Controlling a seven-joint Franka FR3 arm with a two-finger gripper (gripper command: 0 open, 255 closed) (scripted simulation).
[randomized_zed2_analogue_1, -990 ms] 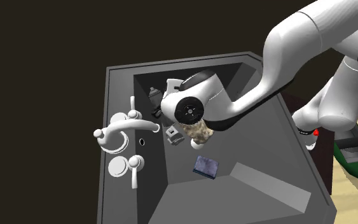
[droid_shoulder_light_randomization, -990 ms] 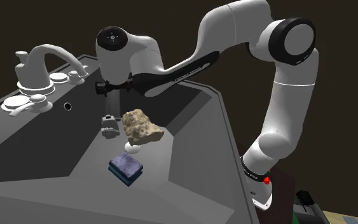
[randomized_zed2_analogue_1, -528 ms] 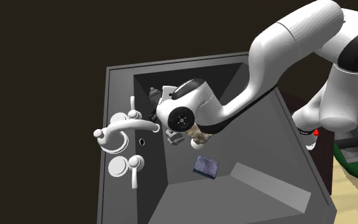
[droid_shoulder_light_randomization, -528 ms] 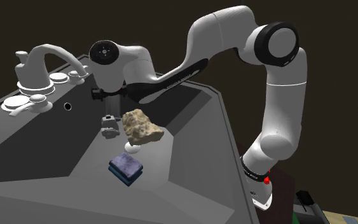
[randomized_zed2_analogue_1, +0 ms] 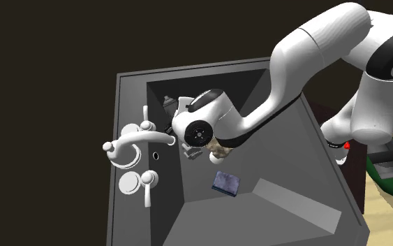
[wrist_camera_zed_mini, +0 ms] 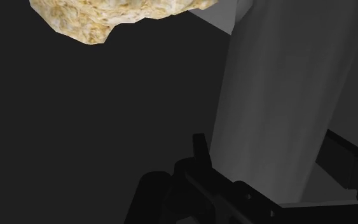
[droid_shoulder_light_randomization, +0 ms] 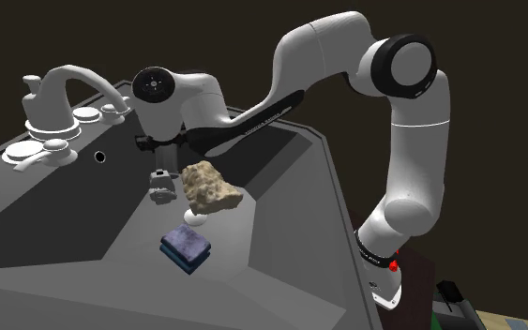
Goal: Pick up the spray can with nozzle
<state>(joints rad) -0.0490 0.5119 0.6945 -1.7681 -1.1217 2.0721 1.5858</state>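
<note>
The white arm bends down into a grey sink (droid_shoulder_light_randomization: 290, 216), across from the faucet (droid_shoulder_light_randomization: 65, 84). The tool (wrist_camera_zed_mini: 264, 141) points at the sink floor and is spread, with the pale grey spray can (wrist_camera_zed_mini: 279, 108) standing between its black fingers (wrist_camera_zed_mini: 199, 153). The can runs lengthwise away from the tool. The near finger seems just clear of the can's wall, though the dark render makes that hard to judge. A tan, lumpy rock (droid_shoulder_light_randomization: 210, 186) lies just beside the can, on the shoulder view's right. A folded blue cloth (droid_shoulder_light_randomization: 187, 247) lies apart from both, nearer the camera.
</note>
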